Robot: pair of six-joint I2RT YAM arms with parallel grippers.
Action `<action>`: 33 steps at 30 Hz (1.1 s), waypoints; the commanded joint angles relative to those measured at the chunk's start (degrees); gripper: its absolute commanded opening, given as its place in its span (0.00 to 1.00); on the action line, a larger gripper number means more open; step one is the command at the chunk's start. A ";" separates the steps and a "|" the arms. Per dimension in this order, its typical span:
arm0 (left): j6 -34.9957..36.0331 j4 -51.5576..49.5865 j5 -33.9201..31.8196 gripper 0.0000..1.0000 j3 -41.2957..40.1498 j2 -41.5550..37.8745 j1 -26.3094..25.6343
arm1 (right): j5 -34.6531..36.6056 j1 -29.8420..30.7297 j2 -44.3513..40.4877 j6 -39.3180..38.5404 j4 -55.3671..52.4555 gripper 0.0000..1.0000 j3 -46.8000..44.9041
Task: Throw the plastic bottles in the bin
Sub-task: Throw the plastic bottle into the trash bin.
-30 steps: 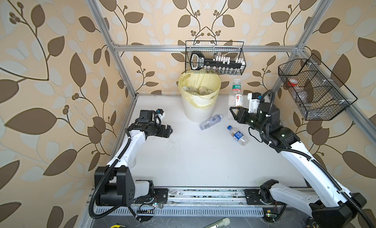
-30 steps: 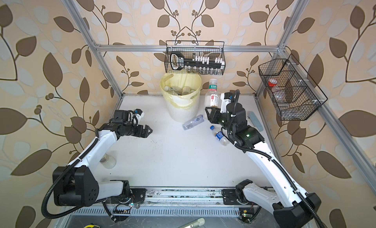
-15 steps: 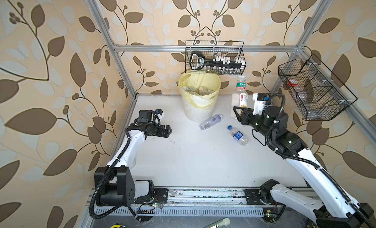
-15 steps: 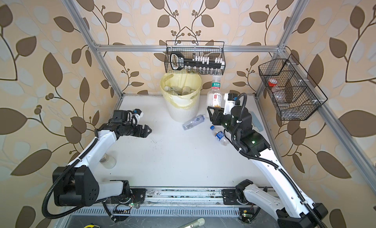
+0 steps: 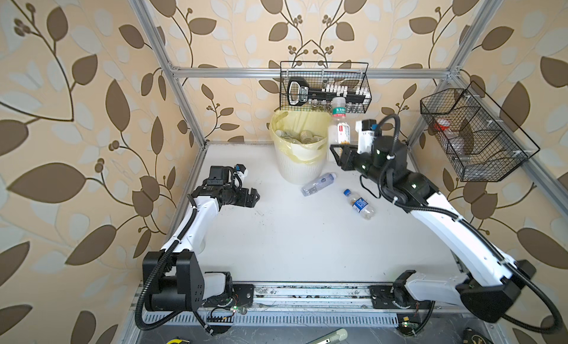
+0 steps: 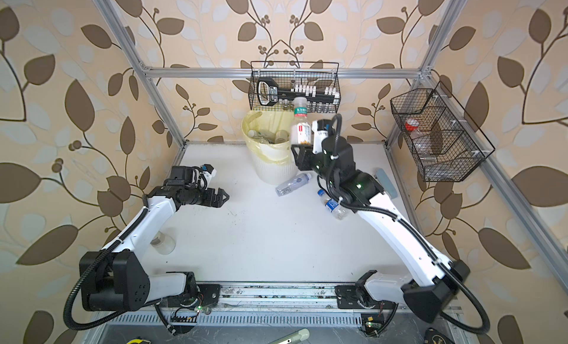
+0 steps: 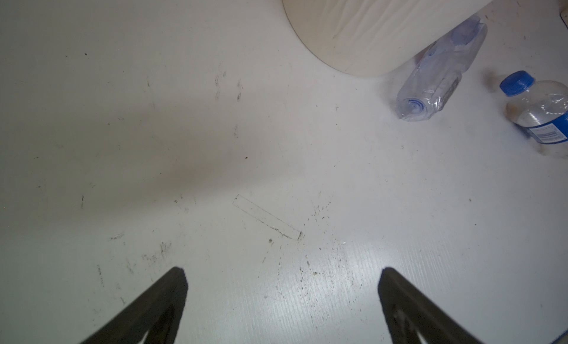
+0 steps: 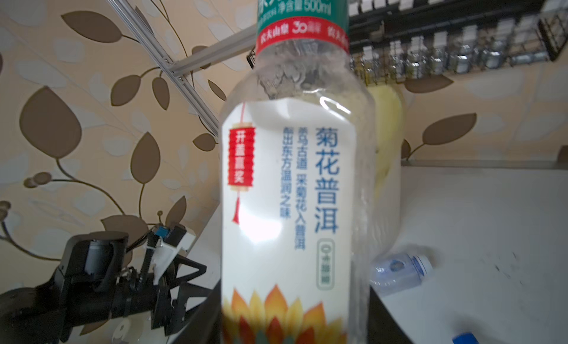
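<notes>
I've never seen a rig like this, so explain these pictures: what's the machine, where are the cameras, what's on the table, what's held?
Two robot arms work over a white table. Two pictures look down from above; the other two come from a camera on each arm's wrist. The right gripper is shut on a tea bottle, raised upright beside the cream bin, which already holds bottles. The left gripper is open and empty. A clear bottle lies by the bin's base; a blue-capped bottle lies nearby.
</notes>
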 commanded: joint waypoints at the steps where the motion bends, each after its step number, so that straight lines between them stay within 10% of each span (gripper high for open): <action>1: 0.60 -0.52 0.37 0.99 0.05 -0.94 0.90 | 2.19 0.36 11.00 -6.22 0.66 0.54 13.03; 4: 0.43 -0.61 0.27 0.99 0.14 -0.51 1.06 | 5.64 -0.39 24.33 -8.60 -8.84 0.99 31.89; 8: 0.43 -0.70 0.63 0.99 0.12 -0.50 1.24 | 6.43 0.72 26.81 -9.88 -13.03 1.00 40.80; 19: 0.25 -0.69 2.02 0.99 0.31 -0.67 1.43 | 14.21 2.06 -2.56 -7.68 -3.40 1.00 5.28; 33: 0.38 -1.17 2.34 0.99 0.26 -1.73 2.20 | 9.25 -7.53 -17.15 2.49 -6.86 1.00 -19.48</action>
